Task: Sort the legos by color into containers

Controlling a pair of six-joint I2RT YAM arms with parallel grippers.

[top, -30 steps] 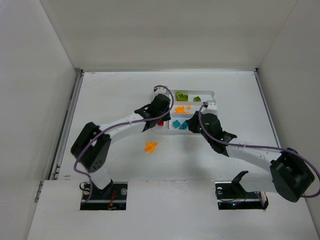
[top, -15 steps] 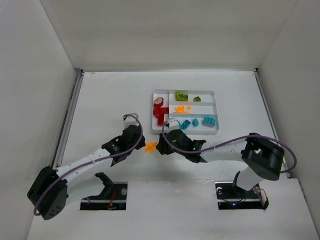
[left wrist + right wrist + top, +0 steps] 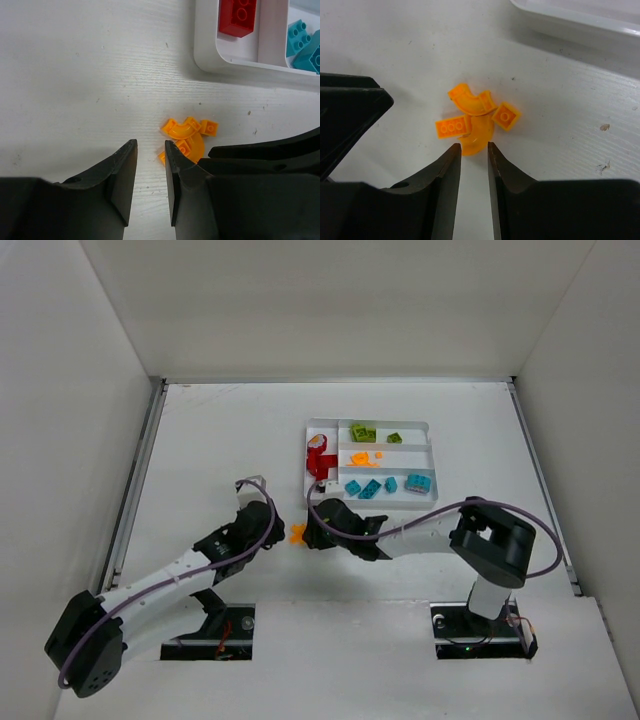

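Near the tray (image 3: 432,466), left claw (image 3: 150,165) and right claw (image 3: 474,165) flank orange legos (image 3: 476,120).

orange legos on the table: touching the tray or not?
Apart. The left wrist view shows a plain strip of bare table between the orange legos and the rim of the white tray.

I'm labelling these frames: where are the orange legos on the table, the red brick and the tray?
orange legos (image 3: 478,131), right wrist view, rounded piece.
red brick (image 3: 238,15), left wrist view, studded top.
tray (image 3: 205,40), left wrist view, left rim.
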